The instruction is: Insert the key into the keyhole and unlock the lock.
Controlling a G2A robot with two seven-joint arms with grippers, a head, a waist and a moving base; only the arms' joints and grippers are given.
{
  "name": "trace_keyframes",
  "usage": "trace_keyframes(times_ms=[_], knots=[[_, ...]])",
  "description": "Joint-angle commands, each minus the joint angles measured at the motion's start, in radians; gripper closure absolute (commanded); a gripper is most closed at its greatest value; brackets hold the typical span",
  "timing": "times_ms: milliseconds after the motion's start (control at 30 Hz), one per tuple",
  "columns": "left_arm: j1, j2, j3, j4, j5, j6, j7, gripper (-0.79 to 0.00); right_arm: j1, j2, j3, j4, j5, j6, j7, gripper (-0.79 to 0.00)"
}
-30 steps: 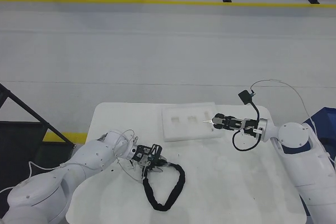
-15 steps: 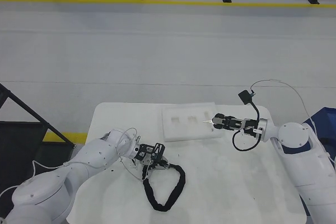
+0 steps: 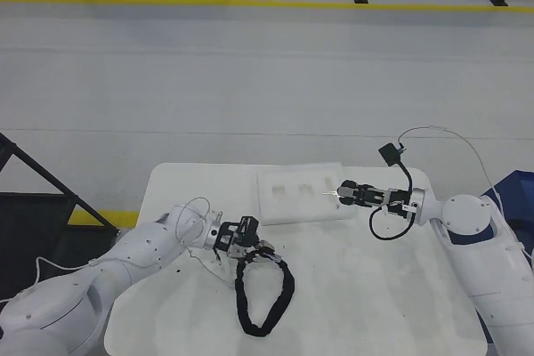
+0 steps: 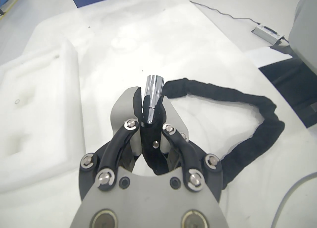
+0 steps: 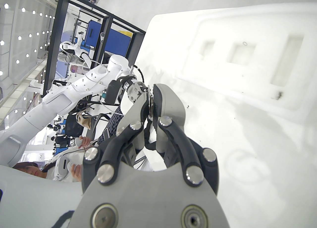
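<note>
The lock is a chrome cylinder (image 4: 152,96) on a black fabric-covered cable loop (image 3: 269,301). My left gripper (image 3: 252,242) is shut on the cylinder near the table's left middle. In the left wrist view the cylinder sticks out past the fingertips of that gripper (image 4: 149,100), and the cable (image 4: 250,107) curves away over the table. My right gripper (image 3: 342,191) hangs over the right end of the foam tray, shut on the key (image 3: 328,190), whose silver blade points left. In the right wrist view the gripper (image 5: 151,105) holds the key's dark head (image 5: 149,126) edge-on.
A white foam tray (image 3: 294,198) with rectangular pockets lies at the back of the white table (image 3: 383,285). The tray (image 4: 37,78) sits just beside my left gripper. Blue cabinets and a black frame stand beyond the table's edges.
My left gripper has moved right and slightly back with the lock cylinder, dragging the cable loop's near end along. The right arm and key have stayed still.
</note>
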Motion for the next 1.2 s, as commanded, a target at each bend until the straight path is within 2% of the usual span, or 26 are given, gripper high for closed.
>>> trace_keyframes(times_ms=[0, 200, 433, 767, 933, 1167], knots=[[0.004, 0.021, 0.004, -0.044, -0.061, 0.003, 0.003, 0.0, -0.002, 0.0, -0.001, -0.002, -0.002, 0.001, -0.004, 0.0], [-0.003, 0.083, 0.023, -0.165, -0.174, 0.035, 0.035, 0.0, -0.02, 0.007, -0.02, -0.065, -0.036, 0.048, 0.071, 0.0], [-0.012, 0.122, 0.023, -0.256, -0.219, 0.078, 0.078, 0.0, -0.03, 0.021, -0.027, -0.137, -0.039, 0.125, 0.214, 0.0], [-0.038, 0.152, 0.023, -0.345, -0.196, 0.178, 0.179, 0.0, -0.051, 0.038, 0.026, -0.202, 0.112, 0.142, 0.331, 0.0], [-0.038, 0.152, 0.023, -0.345, -0.196, 0.178, 0.179, 0.0, -0.066, 0.044, 0.059, -0.218, 0.169, 0.102, 0.324, 0.0], [-0.038, 0.152, 0.023, -0.345, -0.196, 0.178, 0.179, 0.0, -0.066, 0.044, 0.059, -0.218, 0.169, 0.102, 0.324, 0.0]])
